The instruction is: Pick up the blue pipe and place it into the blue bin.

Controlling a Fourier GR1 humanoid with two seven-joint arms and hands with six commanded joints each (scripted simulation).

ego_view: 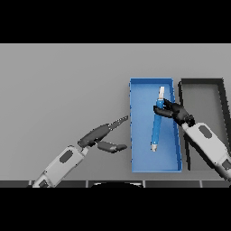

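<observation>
A blue pipe with pale ends stands nearly lengthwise over the blue bin, its lower tip near the bin's floor. My right hand reaches in from the right over the bin and its fingers curl round the pipe's upper part. My left hand hovers over the table just left of the bin, fingers straight and thumb spread, holding nothing.
A dark bin sits right beside the blue one, with my right forearm crossing over its near part. Grey tabletop stretches to the left and behind.
</observation>
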